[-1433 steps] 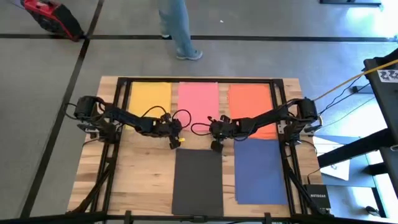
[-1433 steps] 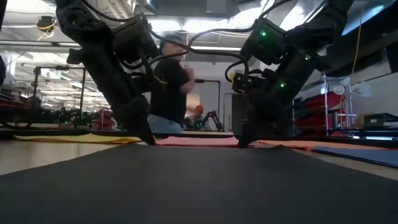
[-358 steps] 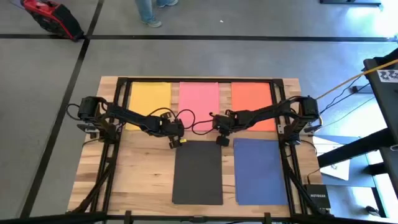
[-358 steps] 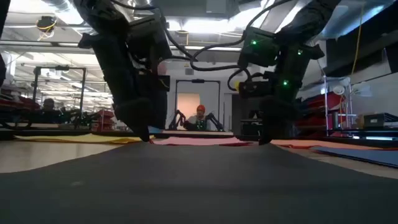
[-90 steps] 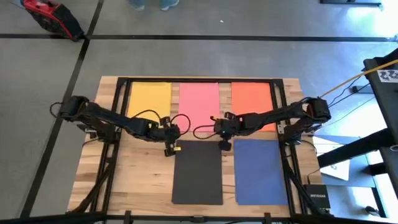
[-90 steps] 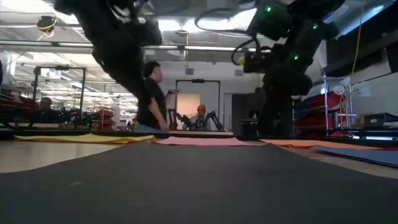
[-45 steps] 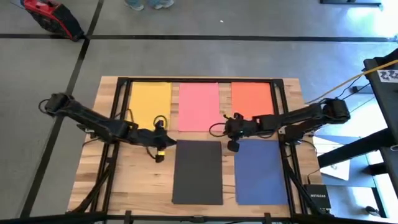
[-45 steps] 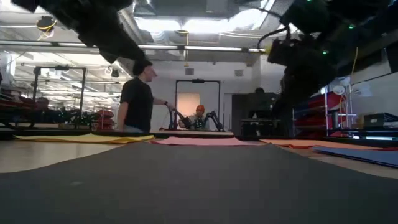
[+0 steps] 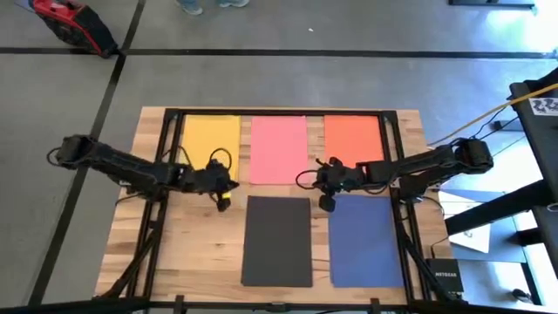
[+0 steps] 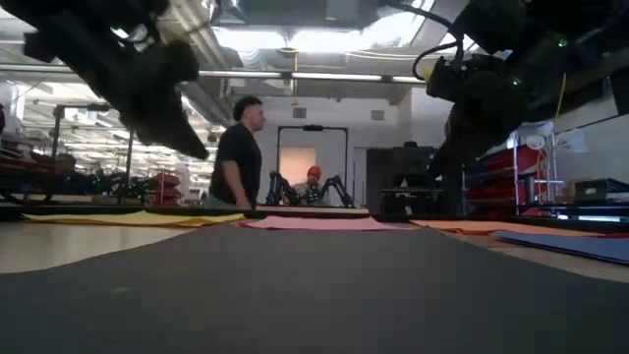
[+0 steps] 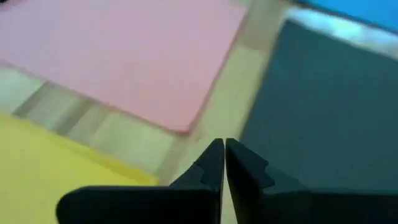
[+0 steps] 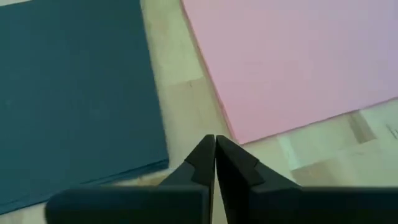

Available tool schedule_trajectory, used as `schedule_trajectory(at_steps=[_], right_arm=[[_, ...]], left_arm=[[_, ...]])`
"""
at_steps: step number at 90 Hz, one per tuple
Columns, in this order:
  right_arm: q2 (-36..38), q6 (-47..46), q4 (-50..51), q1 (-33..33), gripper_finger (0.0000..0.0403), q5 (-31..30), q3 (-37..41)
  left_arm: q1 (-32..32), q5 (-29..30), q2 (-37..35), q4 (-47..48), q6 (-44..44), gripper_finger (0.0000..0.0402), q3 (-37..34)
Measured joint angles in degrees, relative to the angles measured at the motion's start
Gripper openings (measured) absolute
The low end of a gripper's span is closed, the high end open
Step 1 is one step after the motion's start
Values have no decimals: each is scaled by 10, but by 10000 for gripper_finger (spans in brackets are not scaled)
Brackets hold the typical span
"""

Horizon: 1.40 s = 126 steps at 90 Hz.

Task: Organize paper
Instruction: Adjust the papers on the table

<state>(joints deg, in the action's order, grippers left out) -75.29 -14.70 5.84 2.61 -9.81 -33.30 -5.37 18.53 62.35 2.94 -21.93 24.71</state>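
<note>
On table (image 9: 196, 253), 5 paper sheets (image 9: 277, 240), both grippers (image 9: 324, 202) closed.

Two dark, slender jointed arms are seen from above, each ending in a black two-finger gripper. Thin black cables are looped in arcs beside the left gripper (image 9: 222, 199) and the right gripper (image 9: 326, 202). A yellow marking is shown at the left gripper's tip. In the wrist views, flat black fingers (image 11: 214, 163) with stepped inner edges are shown.
</note>
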Motion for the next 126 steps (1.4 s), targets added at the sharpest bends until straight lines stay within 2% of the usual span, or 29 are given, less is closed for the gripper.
schedule_trajectory(at_steps=[11, 25, 46, 59, 81, 105, 126], right_arm=[[0, 0, 7, 0, 3, 14, 0], [0, 10, 6, 0, 3, 8, 0], [0, 16, 3, 0, 3, -1, 0], [0, 16, 3, 0, 3, -1, 0], [0, 15, 15, 0, 3, -1, 0], [0, 10, 18, 0, 3, -1, 0], [0, 0, 18, 0, 3, -1, 0]], left_arm=[[32, -41, 15, -8, 32, 0, 0], [78, -50, 48, -25, 82, 0, 5], [165, -51, 177, -22, 226, 0, 64], [212, -49, 242, -12, 282, 0, 118], [264, -34, 313, 50, 257, 0, 161], [264, 11, 313, 95, 220, 0, 162], [264, 21, 313, 103, 213, 0, 162]])
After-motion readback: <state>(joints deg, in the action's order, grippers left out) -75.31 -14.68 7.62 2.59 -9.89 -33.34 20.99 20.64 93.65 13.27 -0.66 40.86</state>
